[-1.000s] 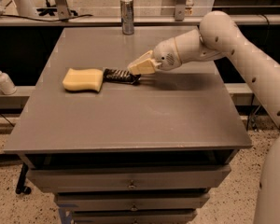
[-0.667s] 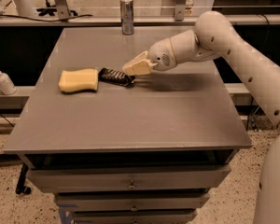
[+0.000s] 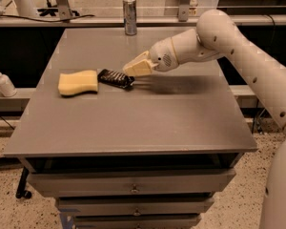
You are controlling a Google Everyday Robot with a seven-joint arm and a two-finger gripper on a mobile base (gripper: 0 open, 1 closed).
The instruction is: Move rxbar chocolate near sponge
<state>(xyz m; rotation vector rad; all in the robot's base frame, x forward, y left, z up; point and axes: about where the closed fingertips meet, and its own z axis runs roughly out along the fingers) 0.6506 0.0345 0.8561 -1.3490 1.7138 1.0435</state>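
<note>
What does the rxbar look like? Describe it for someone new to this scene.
Start at the grey table, left half, where a yellow sponge lies. Just right of it lies the rxbar, with the end effector at its right end. It is the only flat, near-black item; the sponge is pale and thick, the can upright at the back edge.

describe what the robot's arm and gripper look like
The arm is smooth off-white, built of fat rounded tubular segments with small dark dots along its side and a speckled round patch near the wrist. The gripper, beside the rxbar chocolate, is a cream-tan wedge. No cables show.
</note>
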